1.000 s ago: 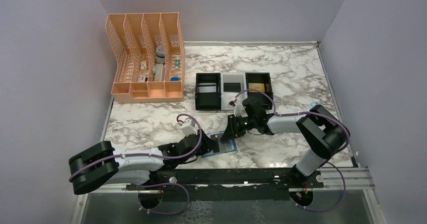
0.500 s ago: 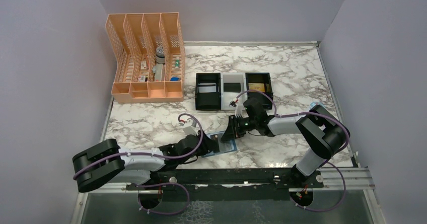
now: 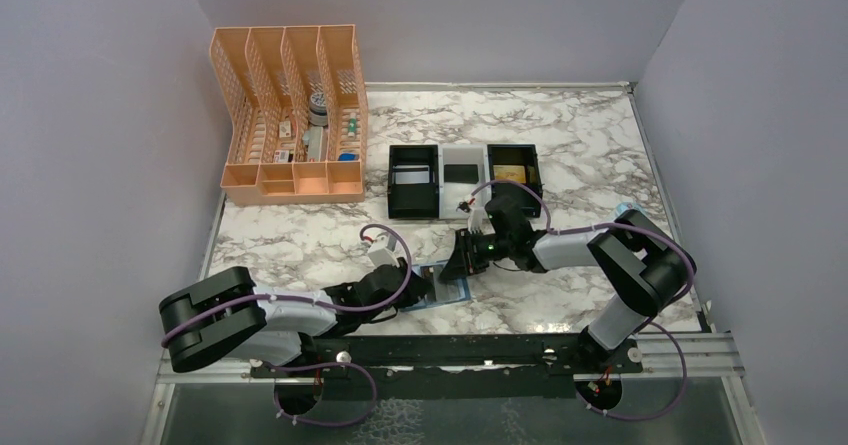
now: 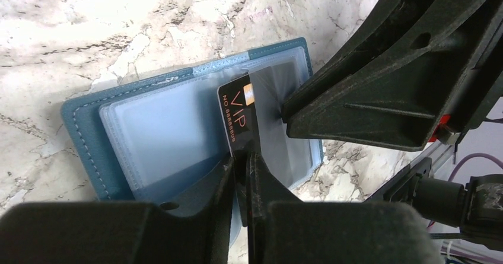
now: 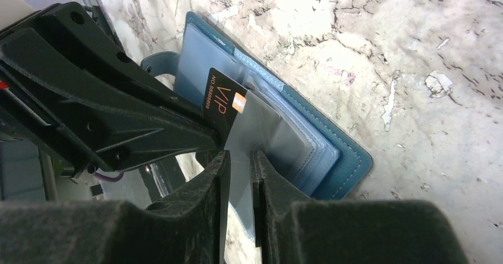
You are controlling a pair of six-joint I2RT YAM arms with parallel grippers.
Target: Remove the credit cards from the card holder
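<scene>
Currently my left gripper [image 4: 242, 160] is clamped on the lower edge of the black card [image 4: 238, 118], fingers pressed together with only the card between them. The card's printed "VIP" part shows bare, and its far end is tucked under a clear sleeve [image 4: 276, 127] of the wallet [image 4: 83, 127].

My right gripper [image 5: 240, 160] is resting on that same sleeve with its fingers slightly apart, holding it down. In the left wrist view it fills the upper right of the frame, its tip against the sleeve just beside the card.

The wallet lies open and flat on the table [image 3: 580, 135], at the lower middle of the top view, between my two grippers.

Above it, mid-frame, sits a tray [image 3: 412, 210] with three compartments:
- a grey card [image 3: 410, 176] in the left one
- a dark card [image 3: 460, 171] in the middle one
- a gold card [image 3: 508, 173] in the right one

An orange organizer [image 3: 290, 115] stands at the upper left, well apart from the wallet.
</scene>
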